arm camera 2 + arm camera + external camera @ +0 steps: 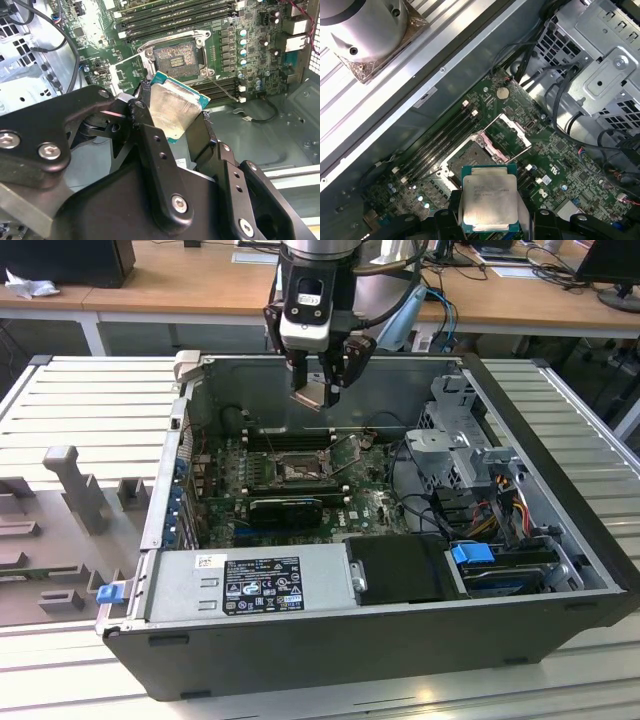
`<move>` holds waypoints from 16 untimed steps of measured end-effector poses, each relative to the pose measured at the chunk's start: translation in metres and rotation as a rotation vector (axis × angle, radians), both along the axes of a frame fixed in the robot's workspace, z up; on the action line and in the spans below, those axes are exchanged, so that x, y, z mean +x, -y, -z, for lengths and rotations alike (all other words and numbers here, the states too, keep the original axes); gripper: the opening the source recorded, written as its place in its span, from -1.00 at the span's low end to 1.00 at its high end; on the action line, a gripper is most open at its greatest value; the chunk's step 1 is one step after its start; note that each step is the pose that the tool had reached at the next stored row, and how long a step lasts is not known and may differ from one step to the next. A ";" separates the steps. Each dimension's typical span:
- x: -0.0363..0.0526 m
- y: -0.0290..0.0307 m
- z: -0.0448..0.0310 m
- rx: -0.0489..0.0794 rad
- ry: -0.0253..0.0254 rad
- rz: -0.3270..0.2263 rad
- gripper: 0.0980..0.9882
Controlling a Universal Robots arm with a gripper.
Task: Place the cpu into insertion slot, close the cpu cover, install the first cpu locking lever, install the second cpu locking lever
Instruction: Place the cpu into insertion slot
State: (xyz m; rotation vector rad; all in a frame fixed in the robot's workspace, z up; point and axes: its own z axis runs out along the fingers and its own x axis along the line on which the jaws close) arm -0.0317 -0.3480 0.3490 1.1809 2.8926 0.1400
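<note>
Surface: an open computer case (560,540) lies flat on a slatted grey desk (90,390), filling the middle of the exterior view.
Room: wooden desks (180,285) run along the top edge, and a grey fixture tray (60,520) sits at the left edge.
Gripper (322,380): it hangs at upper centre, over the case's back wall.
Fingers (155,150): closed on the cpu, one black finger against each of two opposite edges.
Cpu (489,200): clamped and tilted, with its silvery top facing the first wrist view. In the exterior view it is in the air, well apart from the socket below it.
Insertion slot (176,56): at upper centre of the second wrist view, with its pin field bare.
Cpu cover (519,129): swung up off the slot, standing just to its right at mid-frame.
Hidden: the arm is cut off at the top of the exterior view. The cpu's lower edge is just in view at the bottom of the first wrist view. A long black graphics card (285,508) covers the board below the slot.
Hard to make out: how many memory slots (440,137) lie beside the slot.
Count: one cpu, one slot, one cover, two fingers.
</note>
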 end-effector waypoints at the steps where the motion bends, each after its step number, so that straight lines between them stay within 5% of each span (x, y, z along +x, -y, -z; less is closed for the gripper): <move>1: 0.0000 0.0000 0.0000 0.000 0.0000 0.003 -0.04; 16: 0.0000 0.0000 0.0008 0.000 0.0000 0.047 -0.04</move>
